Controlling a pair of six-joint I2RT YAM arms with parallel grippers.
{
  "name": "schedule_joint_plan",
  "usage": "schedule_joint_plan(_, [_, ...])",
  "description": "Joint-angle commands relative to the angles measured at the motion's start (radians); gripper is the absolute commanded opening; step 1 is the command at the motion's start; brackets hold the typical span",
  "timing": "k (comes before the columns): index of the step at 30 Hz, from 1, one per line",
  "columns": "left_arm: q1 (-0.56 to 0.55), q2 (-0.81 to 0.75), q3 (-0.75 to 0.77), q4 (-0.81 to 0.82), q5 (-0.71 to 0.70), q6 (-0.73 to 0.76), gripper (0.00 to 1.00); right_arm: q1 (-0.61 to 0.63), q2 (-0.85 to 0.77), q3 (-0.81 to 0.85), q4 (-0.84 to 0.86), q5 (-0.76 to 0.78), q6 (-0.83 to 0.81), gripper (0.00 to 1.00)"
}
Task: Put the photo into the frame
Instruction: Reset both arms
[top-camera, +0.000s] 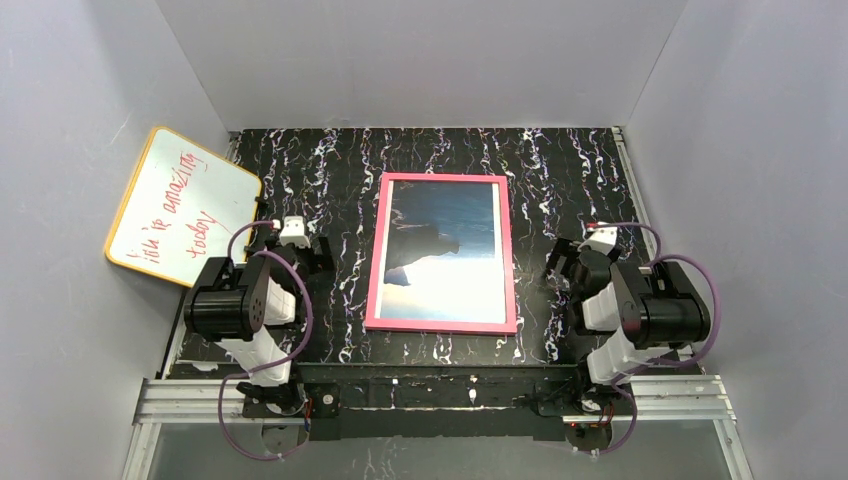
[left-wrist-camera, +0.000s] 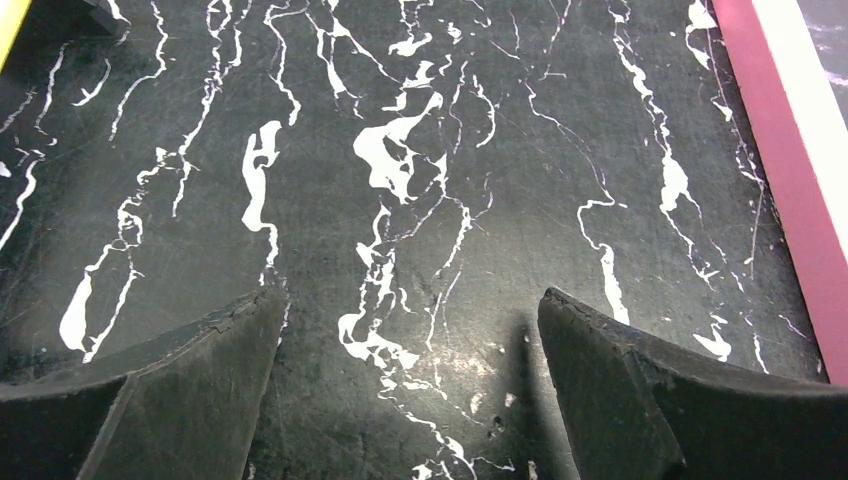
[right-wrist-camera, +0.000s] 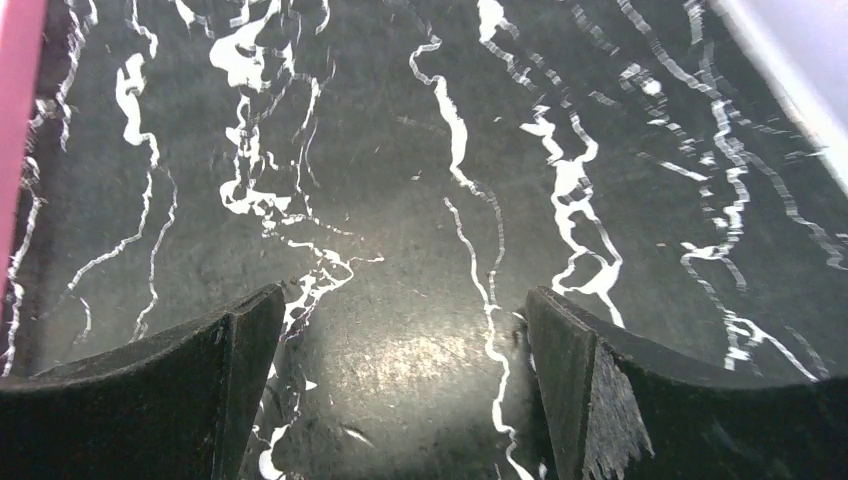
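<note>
The left gripper is spread as wide as it goes, and nothing sits between its jaws. It hangs just above the black table with white marbled veins, and only bare tabletop shows in the gap. To its right runs the pink edge of the frame, near but not touching, with a pale strip just inside the pink.

The right gripper is also fully spread and has hold of nothing. It is low over the same veined surface, and the frame's pink edge shows at the far left of its wrist view, apart from the jaws.

From above, the two grippers flank the frame, one on each side, both pointing away from the arm bases. The frame lies flat in the middle of the table, long side running away from the arms. The photo lies within the pink border on all four sides: blue at the far end, a dark landmass in the middle, pale near the arms. Whether it is properly seated cannot be told.

A yellow-rimmed whiteboard with red writing leans at the left, behind the left arm.
</note>
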Motion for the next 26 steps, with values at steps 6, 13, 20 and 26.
schedule_joint_plan(6, [-0.042,-0.003,0.022,-0.029,-0.076,0.015,0.98,-0.026,0.052,0.106,0.036,-0.110,-0.033,0.99])
schedule_joint_plan(13, [-0.042,-0.003,0.021,-0.029,-0.076,0.016,0.98,-0.024,0.042,0.101,0.025,-0.105,-0.031,0.99])
schedule_joint_plan(20, [-0.051,0.005,0.036,-0.047,-0.104,0.021,0.98,-0.024,0.040,0.101,0.021,-0.104,-0.031,0.99])
schedule_joint_plan(26, [-0.072,-0.009,0.033,-0.061,-0.135,0.022,0.98,-0.026,0.041,0.101,0.021,-0.104,-0.031,0.99])
